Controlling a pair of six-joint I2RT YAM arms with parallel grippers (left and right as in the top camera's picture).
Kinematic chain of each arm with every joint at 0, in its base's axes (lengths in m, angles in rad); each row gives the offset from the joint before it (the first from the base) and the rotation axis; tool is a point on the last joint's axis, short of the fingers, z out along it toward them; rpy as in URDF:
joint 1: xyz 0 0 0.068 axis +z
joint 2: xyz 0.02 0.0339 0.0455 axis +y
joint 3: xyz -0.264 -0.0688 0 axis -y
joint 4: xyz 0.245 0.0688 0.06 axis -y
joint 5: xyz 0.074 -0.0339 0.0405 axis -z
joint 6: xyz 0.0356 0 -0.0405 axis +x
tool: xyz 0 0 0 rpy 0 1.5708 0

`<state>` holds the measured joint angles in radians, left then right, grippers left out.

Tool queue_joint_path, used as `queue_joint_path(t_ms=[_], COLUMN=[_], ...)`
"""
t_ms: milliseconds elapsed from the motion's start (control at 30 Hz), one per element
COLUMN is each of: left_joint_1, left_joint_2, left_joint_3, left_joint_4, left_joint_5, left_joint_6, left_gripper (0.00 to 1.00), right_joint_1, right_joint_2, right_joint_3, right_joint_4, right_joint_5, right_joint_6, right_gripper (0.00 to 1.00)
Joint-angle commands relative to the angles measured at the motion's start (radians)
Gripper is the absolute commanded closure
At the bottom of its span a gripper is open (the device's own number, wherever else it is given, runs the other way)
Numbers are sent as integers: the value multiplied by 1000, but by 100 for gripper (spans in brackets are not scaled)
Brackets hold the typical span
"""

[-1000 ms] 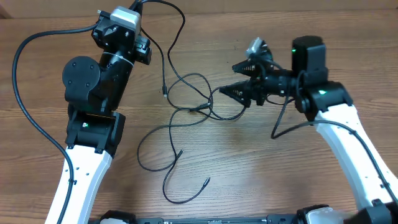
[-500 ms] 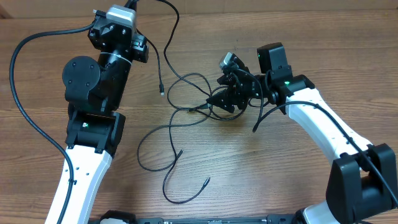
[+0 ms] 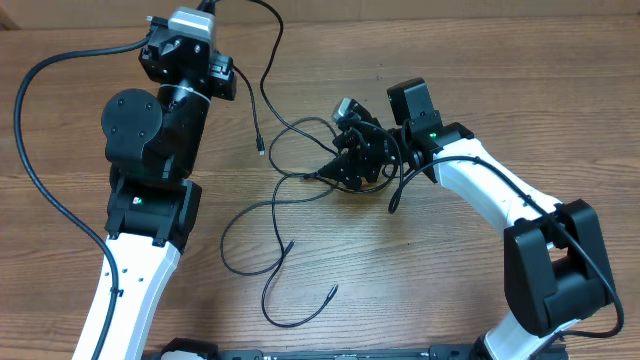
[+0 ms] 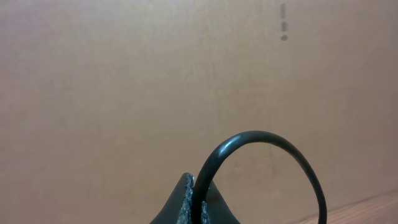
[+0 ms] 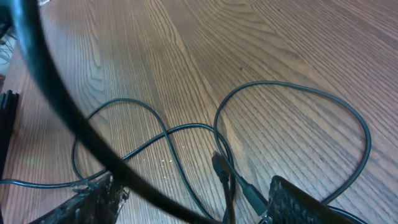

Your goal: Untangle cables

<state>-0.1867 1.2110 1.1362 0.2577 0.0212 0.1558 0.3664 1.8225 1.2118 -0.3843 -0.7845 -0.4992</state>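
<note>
Several thin black cables (image 3: 281, 201) lie loosely looped on the wooden table, crossing in a knot near the middle (image 3: 318, 174). Their plug tips lie at the upper left (image 3: 262, 150) and toward the front (image 3: 332, 291). My right gripper (image 3: 346, 164) is open, low over the knot. In the right wrist view, cable loops (image 5: 292, 88) and two plug ends (image 5: 221, 169) lie between its fingers (image 5: 199, 202). My left gripper (image 3: 213, 9) is at the far left, shut on one cable, which arcs up from its fingers (image 4: 198, 200) as a loop (image 4: 267, 136).
The wooden table (image 3: 450, 290) fills the view. A thick black arm cable (image 3: 27, 150) curves along the left side, and another (image 3: 400, 190) hangs under the right arm. It crosses the right wrist view as a blur (image 5: 56, 99). A plain beige wall (image 4: 124, 74) faces the left gripper.
My right arm has swung left, bringing its open gripper from beside the cables to over the knot. The left arm has shifted only slightly, still holding its cable.
</note>
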Motion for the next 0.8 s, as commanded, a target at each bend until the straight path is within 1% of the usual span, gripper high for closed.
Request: queue_joint_path(t_ms=[0,367,533,633,700,767], left_joint_1=[12,13,13,13,13,13], left_joint_2=[-13,-13,-11,-11,-11,-11], left_joint_3=[13,13,13,13,13,13], left_joint_4=[5,8,2,-2,-3,-3], left_joint_5=[-56,-59,-59,-66,-85,-88], left_joint_6=[1,1,1,0,0,0], left_gripper=[96,96,96,96,96,96], right_joint_1=[-1,-1,-1,-1,-1,-1], right_joint_2=[2,52,61,69,79,91], right_joint_3=[18,18,18,18,18,18], right_joint_4=[5,17,39,43,43,43], right_joint_5=[-1,-1,-1,-1,-1,-1], right_joint_6=[-8,-8,-8,-8,-8,-8], right_gripper=[28,29,35,44,54,61])
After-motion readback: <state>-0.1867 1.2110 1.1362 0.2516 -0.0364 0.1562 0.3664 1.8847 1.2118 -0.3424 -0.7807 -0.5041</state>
